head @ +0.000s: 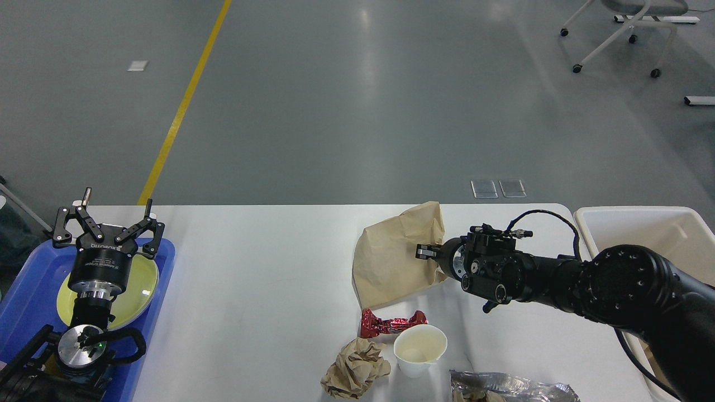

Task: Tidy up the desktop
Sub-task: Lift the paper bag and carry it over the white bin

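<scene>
near: foil wrapper cut off by frame edge | desk white, smooth, rounded corners, fills lower view | right gripper clamped on brown paper bag | left gripper spread wide above blue tray

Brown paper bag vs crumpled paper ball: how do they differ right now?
The brown paper bag is large and mostly flat; the crumpled paper ball is small and wadded. The bag is pinched by the right gripper; the ball lies untouched beside the paper cup. Both are brown paper on the desktop.
</scene>
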{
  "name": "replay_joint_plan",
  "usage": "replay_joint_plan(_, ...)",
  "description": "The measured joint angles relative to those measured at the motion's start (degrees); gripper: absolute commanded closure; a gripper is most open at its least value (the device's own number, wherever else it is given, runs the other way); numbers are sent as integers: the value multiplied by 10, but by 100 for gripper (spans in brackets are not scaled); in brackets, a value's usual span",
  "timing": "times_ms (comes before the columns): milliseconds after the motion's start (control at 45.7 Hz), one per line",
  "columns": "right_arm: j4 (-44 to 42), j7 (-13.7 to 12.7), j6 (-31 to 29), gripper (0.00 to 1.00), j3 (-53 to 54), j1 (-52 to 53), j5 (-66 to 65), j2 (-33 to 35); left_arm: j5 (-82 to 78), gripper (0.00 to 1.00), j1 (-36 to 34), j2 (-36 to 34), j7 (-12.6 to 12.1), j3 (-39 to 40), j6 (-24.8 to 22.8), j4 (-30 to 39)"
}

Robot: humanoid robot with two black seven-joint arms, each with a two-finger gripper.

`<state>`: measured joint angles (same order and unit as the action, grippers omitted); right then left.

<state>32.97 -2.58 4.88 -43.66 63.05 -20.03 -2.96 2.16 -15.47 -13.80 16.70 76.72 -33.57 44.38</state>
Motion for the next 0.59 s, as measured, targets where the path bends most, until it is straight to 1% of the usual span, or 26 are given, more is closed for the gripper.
replay_joint_plan(87, 12, -7, -20, 100, 0, 17, 7, 3, 0, 4, 0, 0, 0, 0, 0, 0)
replay_joint_plan(109, 27, -14, -46, 100, 1, 39, 23, 10, 0, 4, 0, 0, 0, 0, 0, 0)
replay_joint_plan(131, 32, -17, -54, 100, 1, 46, 28, 13, 0, 4, 0, 0, 0, 0, 0, 0)
replay_joint_plan(175, 48, -30, -79, 100, -1, 68, 47, 20, 0, 4, 0, 0, 0, 0, 0, 0)
replay_joint_plan(262, 86, -66, -133, 100, -6, 116, 78, 34, 0, 4, 0, 0, 0, 0, 0, 0)
replay_joint_plan(328, 115, -83, -177, 100, -8, 151, 89, 45, 0, 4, 0, 0, 0, 0, 0, 0)
replay_joint_plan(459, 159, -91, -253, 100, -11, 222, 95, 64, 0, 4, 0, 0, 0, 0, 0, 0)
replay_joint_plan(590, 214, -92, -304, 100, -21, 309, 100, 86, 0, 4, 0, 0, 0, 0, 0, 0)
